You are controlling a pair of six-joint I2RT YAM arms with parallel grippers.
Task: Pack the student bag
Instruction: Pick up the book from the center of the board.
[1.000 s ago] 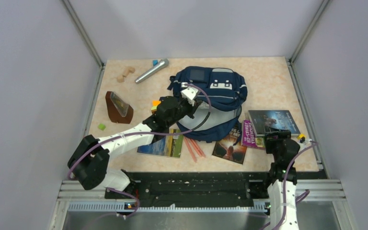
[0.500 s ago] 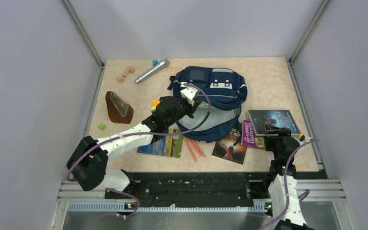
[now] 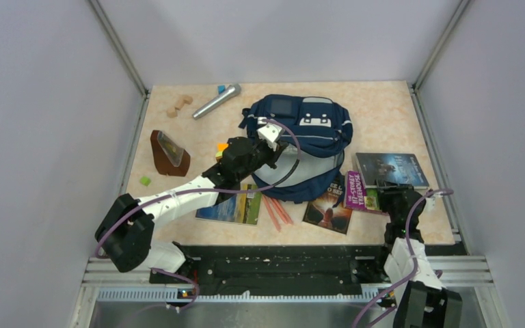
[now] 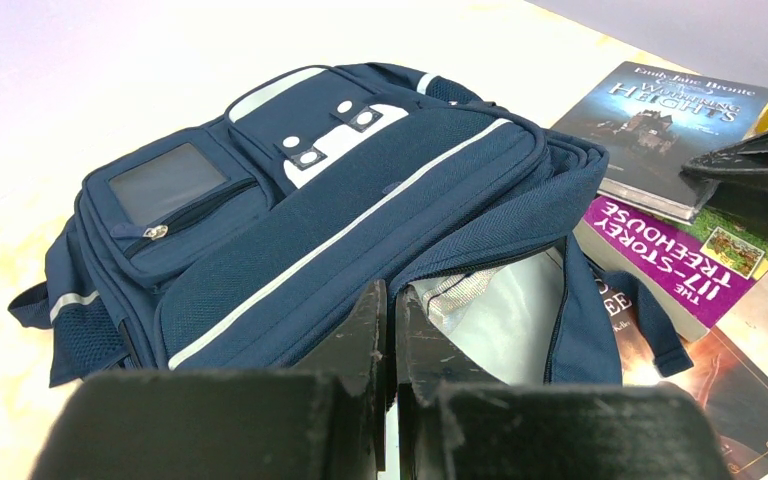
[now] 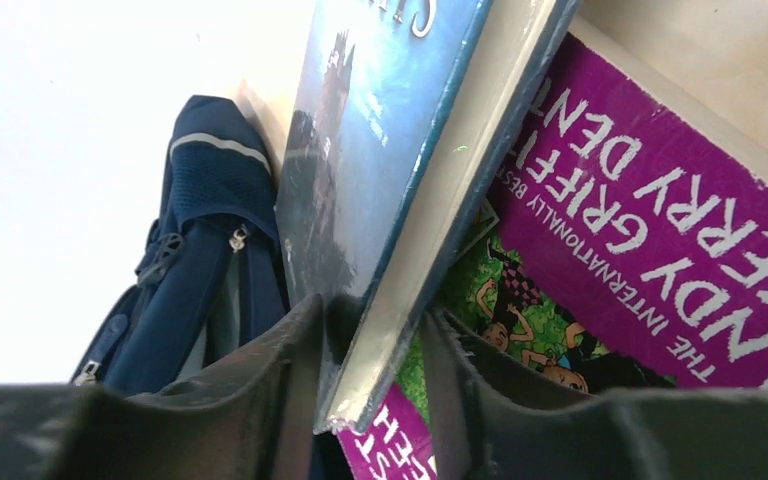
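Navy bag (image 3: pixel 307 133) lies upper centre of the overhead view on the surface (image 3: pixel 383 109). Taking the blue book (image 5: pixel 380 150) well probably means seating its corner deep between the fingers and squeezing firmly before lifting, leaving the purple book (image 5: pixel 660 230) beneath. The right end effector (image 5: pixel 370 400) straddles that corner at a middling gap; whether it clamps cannot be told. The left end effector (image 4: pixel 388 330) is pinched shut on the bag's mouth rim, holding it open.

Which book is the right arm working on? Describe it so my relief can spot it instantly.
Start from the big navy student bag; books lie along its right side. It is the farthest-right one, the Wuthering Heights book, its near corner between the fingers of the right gripper. Its cover is dark, misty blue, unlike the bright purple book beside it.
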